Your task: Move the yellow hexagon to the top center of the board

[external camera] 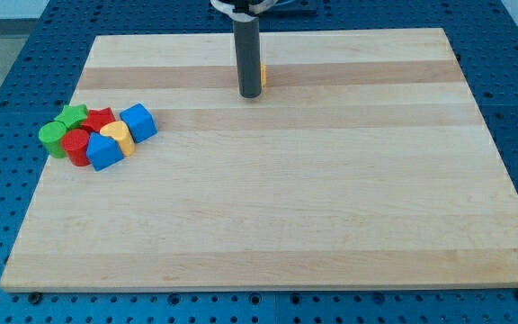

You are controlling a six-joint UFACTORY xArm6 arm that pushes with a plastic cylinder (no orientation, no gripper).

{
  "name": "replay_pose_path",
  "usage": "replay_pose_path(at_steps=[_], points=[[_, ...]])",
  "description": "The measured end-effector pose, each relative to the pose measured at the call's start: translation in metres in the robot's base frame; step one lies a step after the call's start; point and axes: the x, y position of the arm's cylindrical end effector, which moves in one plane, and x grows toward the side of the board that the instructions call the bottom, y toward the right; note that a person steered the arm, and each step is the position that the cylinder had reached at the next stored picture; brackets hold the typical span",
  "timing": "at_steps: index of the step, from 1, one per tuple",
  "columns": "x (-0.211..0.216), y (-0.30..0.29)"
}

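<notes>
Here my tip point(251, 94) stands near the surface's point(331, 225) top edge, centre, touching the mostly hidden yellow hexagon point(263, 75); the end effector shows.

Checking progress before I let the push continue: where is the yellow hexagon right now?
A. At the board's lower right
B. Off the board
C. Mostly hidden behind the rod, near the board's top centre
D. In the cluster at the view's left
C: only a yellow sliver of the yellow hexagon shows at the rod's right edge, just above my tip.
</notes>
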Motion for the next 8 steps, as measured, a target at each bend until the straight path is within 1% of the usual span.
replay_pose_path(at_steps=[6,8], points=[[-0.082,0.0],[-0.086,0.0]])
